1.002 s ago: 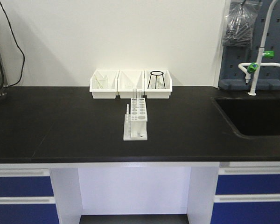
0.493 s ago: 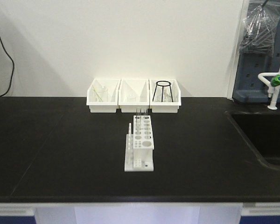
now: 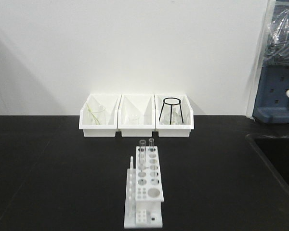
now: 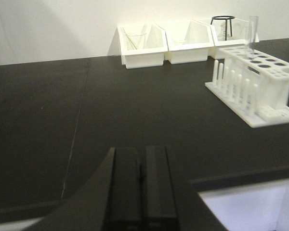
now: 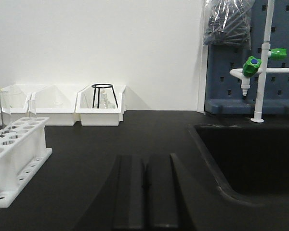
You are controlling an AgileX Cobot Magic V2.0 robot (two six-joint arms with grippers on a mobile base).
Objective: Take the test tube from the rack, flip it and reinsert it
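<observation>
Standing upright at the far end of the small white plastic rack [image 3: 147,185], the slim clear glass test tube [image 3: 151,144] is not yet grasped. Both the left tool [image 4: 142,178] and the right tool [image 5: 145,185] are pressed together, well apart from it; next, I think, one should spread and reach it.

Black countertop [image 3: 48,168] (white wall [image 3: 135,48] behind)

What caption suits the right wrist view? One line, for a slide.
Right fingers shut low over the black counter, between the rack holding two tubes and the sink.
</observation>
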